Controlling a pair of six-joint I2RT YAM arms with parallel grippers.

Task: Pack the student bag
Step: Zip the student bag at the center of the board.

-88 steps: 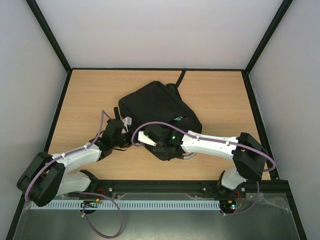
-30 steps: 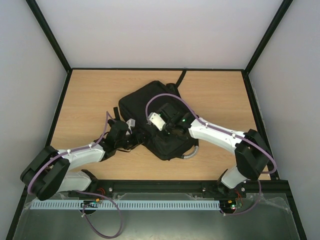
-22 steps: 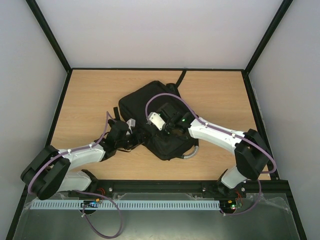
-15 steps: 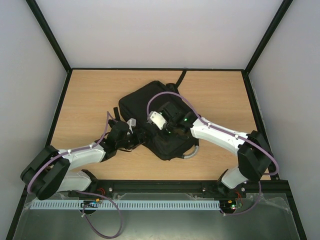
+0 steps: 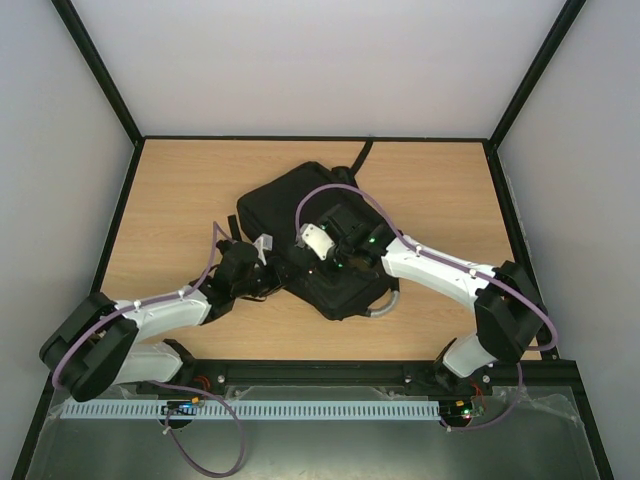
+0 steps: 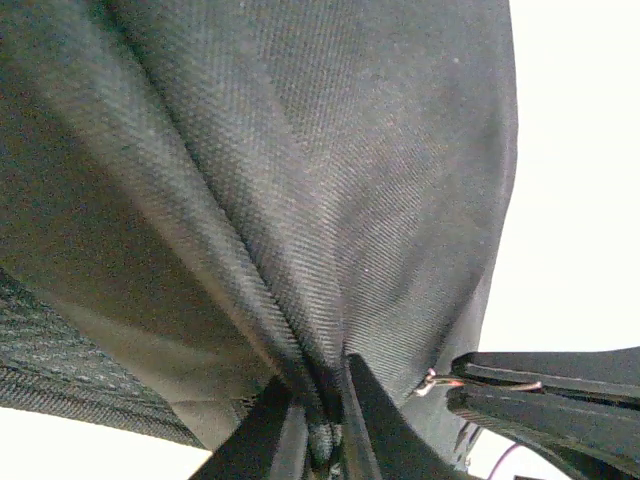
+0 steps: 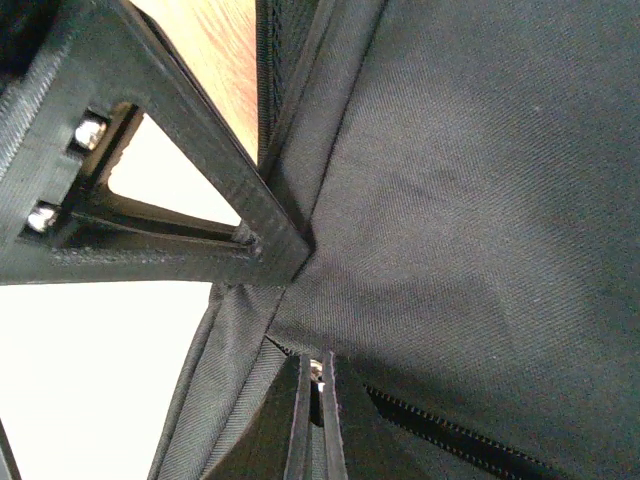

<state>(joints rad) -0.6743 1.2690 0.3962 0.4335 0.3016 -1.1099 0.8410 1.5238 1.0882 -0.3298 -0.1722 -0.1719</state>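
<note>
Working over a pale wood table [image 5: 170, 200] boxed in by white walls. Pressing the fingers [image 6: 375, 430] of the left gripper [image 6: 318, 440] together on a raised fold of the student bag [image 5: 290, 205], bunching the black weave up toward 12 o'clock in the left wrist view. Pressing the fingers [image 7: 290, 440] of the right gripper [image 7: 313, 400] nearly flat together as well, pinching what is looking like a small bright zipper pull [image 7: 316, 368] at the head of a toothed track running off toward 4 o'clock.

Risking a slip off that thin pull, having so little metal to bite on. Risking loss of the fold on the left, gripping only smooth, yielding cloth. Risking dragging the whole bag across the table rather than parting the zipper, if pulling unevenly with the two arms, or jamming the pull on loose fabric beside the track.

Finding the bag directly against both sets of fingers: lying at the table's centre, meeting the left gripper at its 8 o'clock edge, carrying the right gripper on top near the middle, trailing straps [image 5: 358, 158] toward 1 o'clock.
</note>
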